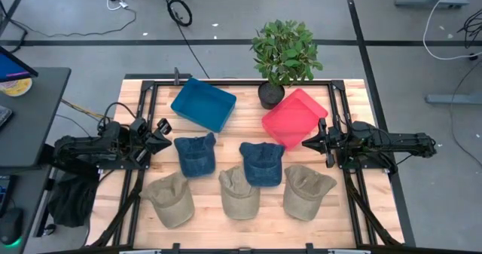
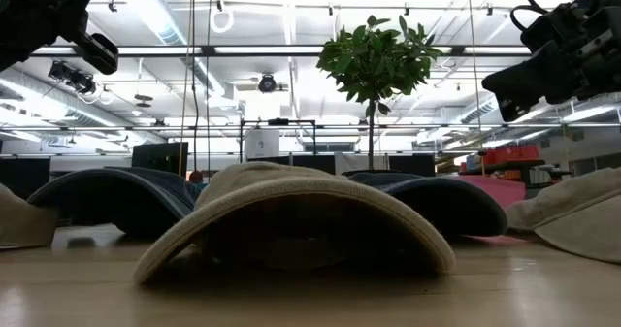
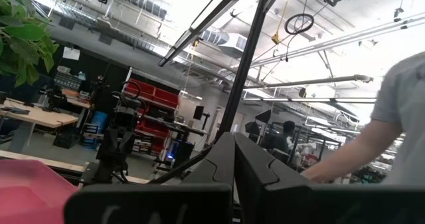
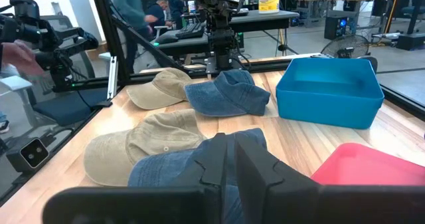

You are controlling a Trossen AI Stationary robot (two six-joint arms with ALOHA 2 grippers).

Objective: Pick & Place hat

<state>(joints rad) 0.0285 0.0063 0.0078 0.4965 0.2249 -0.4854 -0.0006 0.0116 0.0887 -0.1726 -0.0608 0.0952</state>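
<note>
Broadly, we see the wooden table (image 1: 248, 227) carrying a blue bin (image 1: 203, 103) and a red bin (image 1: 296, 117) at the far side, with a potted plant (image 1: 283, 58) between them. Nearer us lie five hats: a denim hat (image 1: 195, 154) and a second denim hat (image 1: 261, 163) in the row just below the bins, then three khaki hats in the front row, left (image 1: 170, 200), middle (image 1: 239, 192) and right (image 1: 307, 191). None is in a bin yet, so we judge the task barely begun. Both arms wait off the hats: the left gripper (image 1: 160, 133) hangs at the table's left edge with its fingers pressed together on nothing, and the right gripper (image 1: 314, 142) sits at the red bin's near corner, its fingers almost closed and likewise empty. What worries us is that either gripper would have to spread its fingers before descending, or it would merely shove a hat along the wood. The hats also lie close, some nearly touching, so a pinch on one brim could drag its neighbour. Soft crowns may fold and slip from a shallow grip.
</note>
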